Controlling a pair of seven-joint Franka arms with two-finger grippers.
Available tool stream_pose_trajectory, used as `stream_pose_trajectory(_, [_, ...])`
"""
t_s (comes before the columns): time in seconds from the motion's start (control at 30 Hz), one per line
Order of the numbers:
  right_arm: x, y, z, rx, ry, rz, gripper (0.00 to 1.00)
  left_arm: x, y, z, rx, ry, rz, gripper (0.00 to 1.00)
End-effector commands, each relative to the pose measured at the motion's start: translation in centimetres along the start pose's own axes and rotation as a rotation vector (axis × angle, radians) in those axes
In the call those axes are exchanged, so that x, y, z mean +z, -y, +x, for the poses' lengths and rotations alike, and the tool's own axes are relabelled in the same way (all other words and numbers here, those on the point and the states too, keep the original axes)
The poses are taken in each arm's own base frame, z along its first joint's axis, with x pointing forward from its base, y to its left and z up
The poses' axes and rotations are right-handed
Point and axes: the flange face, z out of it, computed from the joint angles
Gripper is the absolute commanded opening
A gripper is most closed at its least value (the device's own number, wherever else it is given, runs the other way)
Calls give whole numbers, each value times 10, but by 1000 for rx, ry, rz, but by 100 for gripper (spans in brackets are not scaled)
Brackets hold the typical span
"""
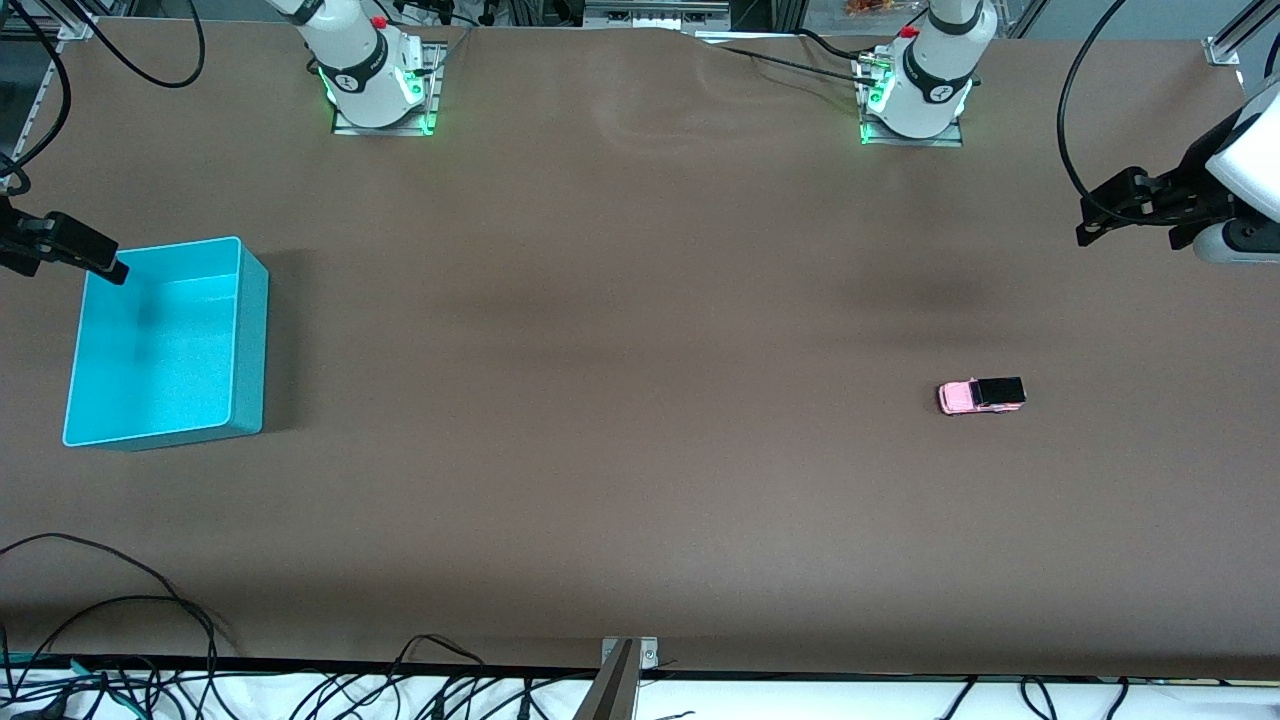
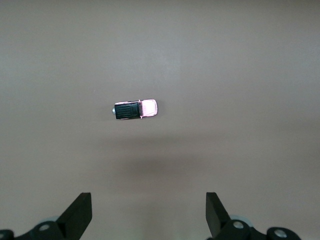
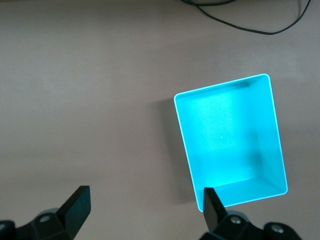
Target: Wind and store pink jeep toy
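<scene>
From the front view, the pink jeep toy point(image 1: 981, 396) sits on the brown table point(image 1: 640, 350) toward the left arm's end, well apart from the turquoise bin point(image 1: 250, 345) at the right arm's end. The left gripper point(image 1: 1090, 222) hangs in the air above the table's edge; the right gripper point(image 1: 112, 268) hovers over the bin's rim.

In the left wrist view, the left gripper point(image 2: 149, 216) has its fingers spread wide and empty, with the jeep point(image 2: 136, 109) below on bare table.

In the right wrist view, the right gripper point(image 3: 146, 210) is spread wide too, holding nothing, beside the bin point(image 3: 181, 120).
</scene>
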Motion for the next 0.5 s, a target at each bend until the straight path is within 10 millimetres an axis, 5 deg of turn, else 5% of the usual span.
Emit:
stream_pose_trajectory(0.0, [-13,-3,-4,0,-9,-9,100,-8,2,1,-13,-1,-10,100])
stream_pose_trajectory(0.47, [-18,-2,-8,-3,-7,-9,100,-8,2,1,-13,-3,-7,100])
